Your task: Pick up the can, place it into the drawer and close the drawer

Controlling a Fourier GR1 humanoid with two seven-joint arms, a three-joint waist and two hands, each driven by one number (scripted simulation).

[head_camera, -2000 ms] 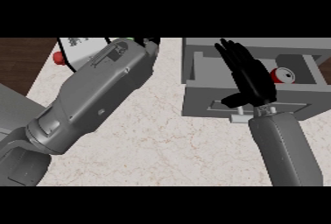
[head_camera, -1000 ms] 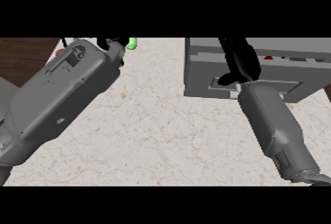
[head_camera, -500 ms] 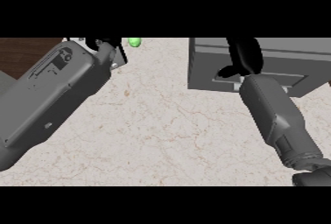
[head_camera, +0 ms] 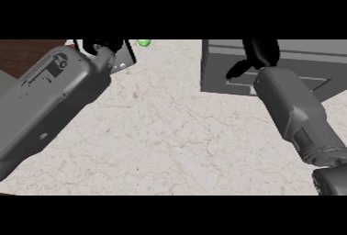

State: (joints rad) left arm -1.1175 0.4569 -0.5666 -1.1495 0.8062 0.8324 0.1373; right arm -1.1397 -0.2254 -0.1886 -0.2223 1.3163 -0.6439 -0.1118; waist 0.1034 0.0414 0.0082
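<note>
Right hand lies on the grey drawer, far right; finger state cannot be told. Left hand far left, mostly cut off, state unclear.

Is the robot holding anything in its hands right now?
No held thing shows. The right hand rests against the grey drawer unit, with no can visible. The left hand is mostly cut off at the top, so it cannot be told.

Kitchen: marble counter, drawer unit

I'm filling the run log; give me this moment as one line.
phase: closing drawer | right hand: on drawer front | can: not visible | left hand: raised at top left, fingers hidden | counter
</note>
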